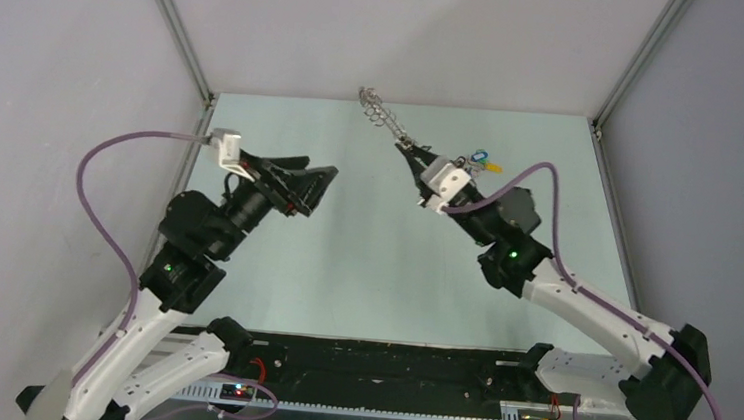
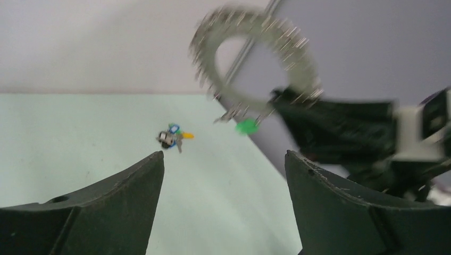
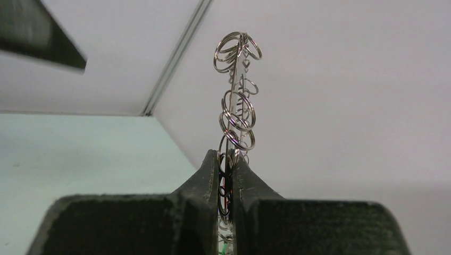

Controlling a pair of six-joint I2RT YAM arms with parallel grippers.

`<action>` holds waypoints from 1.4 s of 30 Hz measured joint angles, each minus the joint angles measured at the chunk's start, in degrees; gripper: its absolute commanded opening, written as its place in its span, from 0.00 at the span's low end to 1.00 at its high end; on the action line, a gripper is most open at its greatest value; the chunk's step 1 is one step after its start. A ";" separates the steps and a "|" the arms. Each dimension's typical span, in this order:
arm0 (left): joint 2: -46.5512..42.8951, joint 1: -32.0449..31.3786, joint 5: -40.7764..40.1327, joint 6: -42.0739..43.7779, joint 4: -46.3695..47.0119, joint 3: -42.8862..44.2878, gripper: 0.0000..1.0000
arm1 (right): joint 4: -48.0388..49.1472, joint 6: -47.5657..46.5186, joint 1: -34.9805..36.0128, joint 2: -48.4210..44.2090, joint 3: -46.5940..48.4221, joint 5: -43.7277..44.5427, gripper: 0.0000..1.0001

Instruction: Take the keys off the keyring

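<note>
My right gripper (image 1: 406, 152) is shut on the rim of the keyring (image 1: 380, 113) and holds it up in the air over the far part of the table. In the right wrist view the ring (image 3: 237, 103) stands edge-on between the closed fingers (image 3: 209, 172). In the left wrist view the ring (image 2: 254, 57) is blurred, and a bright green key (image 2: 246, 126) hangs from its lower rim beside a small metal piece I cannot make out. My left gripper (image 1: 316, 190) is open and empty, left of the ring and apart from it, facing it (image 2: 223, 159).
A small bunch of blue and yellow-headed keys (image 1: 479, 162) lies on the pale green table (image 1: 364, 260) just right of the right gripper; it also shows in the left wrist view (image 2: 173, 137). Grey walls with metal corner posts close in the back and sides.
</note>
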 measured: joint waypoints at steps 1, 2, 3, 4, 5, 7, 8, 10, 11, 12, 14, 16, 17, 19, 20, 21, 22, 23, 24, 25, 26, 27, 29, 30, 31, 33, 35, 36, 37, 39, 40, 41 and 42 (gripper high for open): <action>-0.68 0.00 0.90 0.72 0.87 -2.12 0.87 | -0.11 0.15 -1.60 -1.20 0.00 -2.67 0.00; -0.74 0.00 1.88 1.29 1.79 -3.98 0.87 | -0.17 0.22 -2.82 -2.32 0.00 -5.11 0.00; -0.48 0.00 2.93 1.81 2.82 -5.64 0.86 | -0.31 0.59 -3.76 -3.21 0.04 -7.30 0.00; 0.28 -0.02 4.59 2.34 4.02 -7.48 0.86 | -0.48 1.07 -4.42 -3.89 0.15 -9.35 0.00; 1.25 -0.09 6.14 3.08 4.74 -8.79 0.86 | -0.66 1.53 -4.92 -4.37 0.28 -11.08 0.00; 3.65 -0.81 8.24 4.55 6.05 -10.14 0.86 | -1.18 2.99 -6.16 -5.11 0.74 -15.10 0.00; 4.74 -1.31 8.83 5.20 6.51 -10.49 0.86 | -1.49 3.91 -6.62 -5.31 1.07 -16.85 0.00; 6.23 -3.06 9.55 7.39 7.61 -11.08 0.86 | -2.10 5.60 -7.58 -5.60 1.73 -20.09 0.00; 6.54 -4.13 9.73 8.66 8.41 -11.21 0.85 | -2.34 6.49 -8.07 -5.70 2.01 -21.55 0.00; 6.71 -5.14 9.75 9.77 9.42 -11.23 0.85 | -2.43 7.19 -8.41 -5.84 2.21 -22.64 0.00; 7.06 -6.99 10.12 12.28 12.59 -11.26 0.82 | -2.69 8.92 -9.03 -6.29 2.51 -24.87 0.00; 7.56 -8.26 10.60 14.25 15.85 -11.30 0.75 | -2.78 10.40 -9.40 -6.86 2.75 -26.58 0.00; 8.04 -8.74 10.80 15.19 17.62 -11.32 0.72 | -2.75 10.88 -9.51 -7.17 2.84 -27.23 0.00; 9.25 -9.14 11.21 16.55 20.92 -11.32 0.70 | -2.71 12.20 -9.62 -7.76 2.93 -28.41 0.00; 9.84 -9.14 11.41 16.90 22.08 -11.30 0.69 | -2.64 12.92 -9.62 -8.04 2.97 -28.98 0.00; 10.64 -9.16 11.78 17.25 23.52 -11.30 0.69 | -2.62 13.40 -9.62 -8.22 2.97 -29.40 0.00; 11.39 -9.18 12.11 17.57 24.72 -11.30 0.69 | -2.56 14.03 -9.62 -8.39 2.97 -29.81 0.00; 12.04 -9.20 12.22 17.90 25.83 -11.32 0.69 | -2.43 14.75 -9.62 -8.50 2.97 -30.32 0.00; 12.55 -9.20 12.33 18.05 26.91 -11.43 0.69 | -2.34 15.28 -9.62 -8.59 2.97 -30.64 0.00; 13.03 -9.20 12.50 18.23 28.17 -11.67 0.69 | -2.23 15.89 -9.62 -8.66 2.97 -31.01 0.00; 13.33 -9.20 12.61 18.45 29.09 -11.89 0.70 | -2.19 16.55 -9.62 -8.72 2.97 -31.34 0.00; 13.55 -9.20 12.79 18.47 29.83 -12.07 0.70 | -2.14 17.18 -9.62 -8.81 2.97 -31.61 0.00; 13.77 -9.20 13.31 18.49 31.23 -12.33 0.70 | -1.99 18.05 -9.62 -8.90 2.97 -32.00 0.00; 13.92 -9.20 13.86 18.49 32.20 -12.39 0.70 | -1.86 18.38 -9.62 -8.92 2.97 -32.17 0.00; 14.03 -9.20 14.23 18.47 32.92 -12.39 0.70 | -1.79 18.69 -9.62 -8.96 2.97 -32.22 0.00; 14.43 -9.20 15.32 18.45 34.53 -12.39 0.68 | -1.70 19.28 -9.62 -9.01 2.97 -32.35 0.00; 14.95 -9.25 16.00 18.43 35.45 -12.39 0.66 | -1.46 19.65 -9.62 -9.01 2.97 -32.37 0.00; 15.41 -9.25 16.31 18.43 35.95 -12.39 0.66 | -1.36 19.74 -9.62 -9.01 2.97 -32.39 0.00; 15.91 -9.25 16.55 18.43 36.33 -12.39 0.66 | -1.07 19.96 -9.62 -9.01 2.97 -32.41 0.00; 16.81 -9.29 16.63 18.40 36.61 -12.39 0.65 | -0.52 20.52 -9.62 -9.01 2.97 -32.46 0.00; 17.22 -9.29 16.65 18.40 36.68 -12.39 0.64 | -0.17 20.79 -9.62 -9.01 2.97 -32.57 0.00; 17.46 -9.29 16.70 18.38 36.72 -12.39 0.64 | 0.15 21.03 -9.62 -8.98 2.97 -32.59 0.00; 17.75 -9.29 16.83 18.29 36.76 -12.39 0.63 | 0.57 21.27 -9.62 -8.98 2.97 -32.61 0.00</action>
